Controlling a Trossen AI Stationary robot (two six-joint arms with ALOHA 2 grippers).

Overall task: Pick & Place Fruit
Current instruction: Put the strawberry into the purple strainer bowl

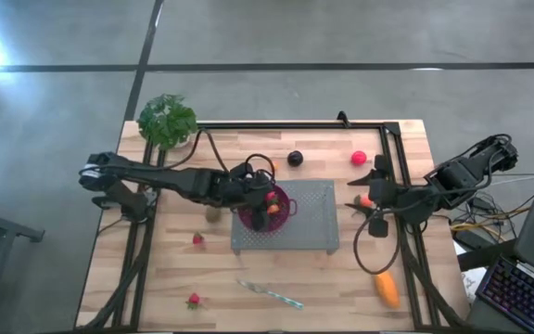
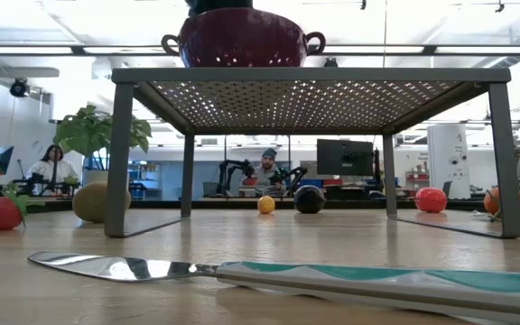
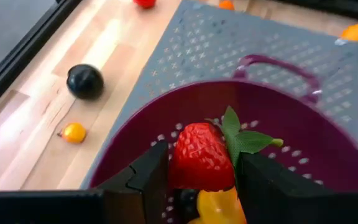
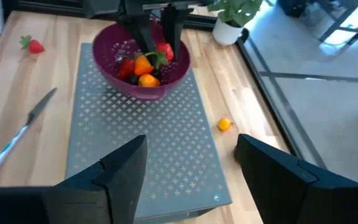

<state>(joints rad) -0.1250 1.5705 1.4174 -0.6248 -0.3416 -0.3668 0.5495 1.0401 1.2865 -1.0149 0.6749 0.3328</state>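
A purple bowl (image 1: 269, 211) stands on the grey perforated rack (image 1: 309, 227) at mid-table, with orange and red fruit (image 4: 140, 68) lying in it. My left gripper (image 3: 197, 177) reaches over the bowl from the table's left and is shut on a red strawberry (image 3: 199, 155). My right gripper (image 4: 191, 174) hovers open and empty over the rack's right end. On the table lie a dark plum (image 1: 295, 159), a red ball (image 1: 359, 158), a kiwi (image 1: 213, 213), two strawberries (image 1: 197, 240) (image 1: 193, 300), a tiny orange piece (image 4: 224, 124) and an oblong orange fruit (image 1: 387, 289). My left gripper pinches the strawberry's two red flanks (image 3: 178, 163) between its two fingers. The fingers slant down from the table's left. The strawberry hangs inside the bowl's mouth, above the orange fruit (image 3: 219, 208), its green leaves (image 3: 241, 140) sticking out to one side.
A silver knife with a teal handle (image 1: 272, 295) lies near the front edge. A potted green plant (image 1: 167, 121) stands at the far left corner. A pink-orange fruit (image 1: 367, 199) sits under my right arm. A black frame (image 1: 392, 139) runs along the far and right edges.
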